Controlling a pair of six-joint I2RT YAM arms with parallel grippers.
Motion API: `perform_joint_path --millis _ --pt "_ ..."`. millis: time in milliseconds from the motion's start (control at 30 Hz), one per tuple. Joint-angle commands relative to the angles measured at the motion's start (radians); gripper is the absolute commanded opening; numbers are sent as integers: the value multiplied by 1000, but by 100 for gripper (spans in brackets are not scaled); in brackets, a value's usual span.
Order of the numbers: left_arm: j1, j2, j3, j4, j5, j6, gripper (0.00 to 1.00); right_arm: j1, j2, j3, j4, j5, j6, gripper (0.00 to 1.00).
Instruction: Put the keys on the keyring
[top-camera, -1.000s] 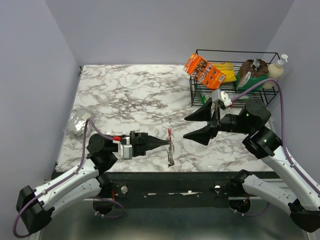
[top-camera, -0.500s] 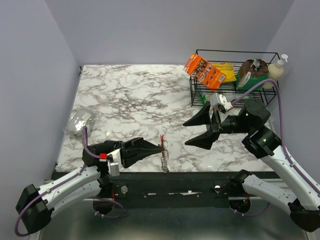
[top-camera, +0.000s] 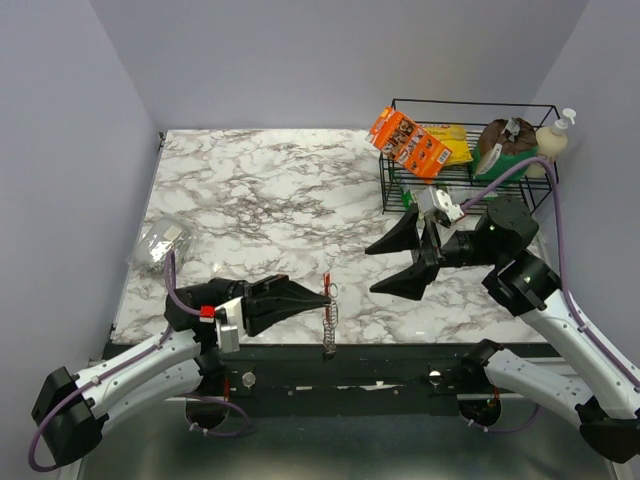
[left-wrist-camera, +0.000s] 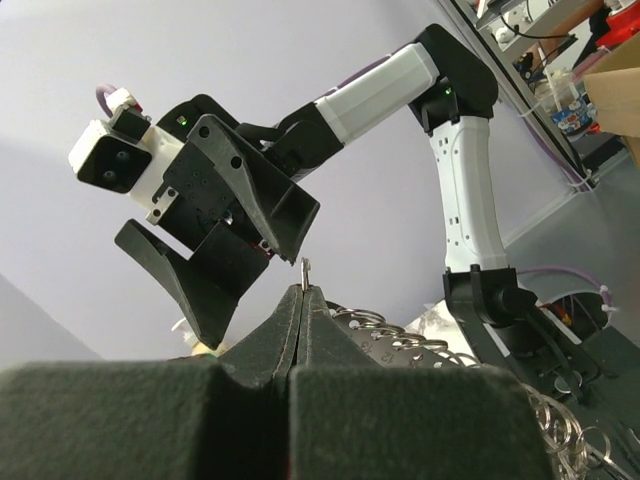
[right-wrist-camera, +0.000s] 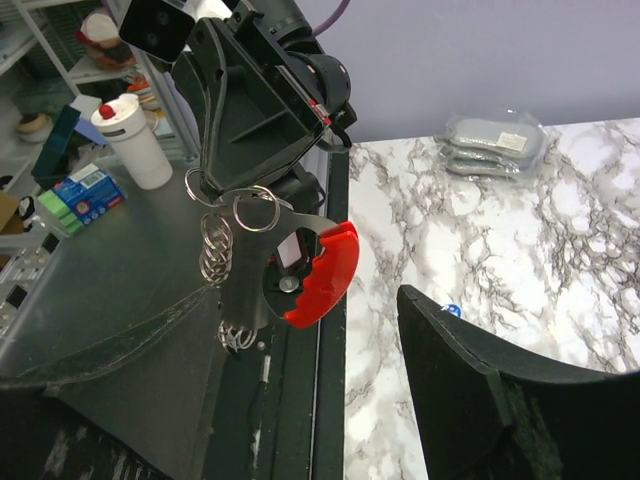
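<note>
Keyring held up, no key seen on it: threading not begun, my read.

Left to right, all relative to the keyring: a clear packet (top-camera: 160, 243) lies well left of it. The left gripper (top-camera: 318, 296) has its fingers pressed together, pinching the keyring (top-camera: 328, 292) near its red end, with the chain hanging below over the near edge of the marble table (top-camera: 260, 190). The right gripper (top-camera: 371, 270) is just right of it, jaws spread wide and holding nothing. The wire rack (top-camera: 470, 101) is well right.
Count: 1 keyring, 2 grippers, 1 key visible. That is the blue-headed key (right-wrist-camera: 451, 311), flat on the marble on the left gripper's side of the keyring. Any other keys can't be made out. Left to do: grab a key and thread it on, so basically everything.
</note>
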Motion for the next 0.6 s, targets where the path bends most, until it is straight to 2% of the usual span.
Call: perform_joint_path --millis 0,100,133,233,433,500,567 --pt "-5 -17 83 -123 29 33 0 -4 5 19 17 -25 -10 79" --pt "-5 -24 191 -413 40 75 0 -3 14 29 4 -17 -13 79" --pt "-5 -21 219 -571 61 114 0 -4 19 32 -8 -11 -15 79" --pt "-5 -15 284 -746 76 195 0 -3 30 38 -15 4 -10 79" --pt "-5 -63 237 -704 64 232 0 -4 60 36 24 63 127 74" --pt "-5 -75 221 -699 47 246 0 -8 86 29 64 45 239 68" --pt "-5 -89 218 -705 40 271 0 -11 102 -4 197 -6 398 65"
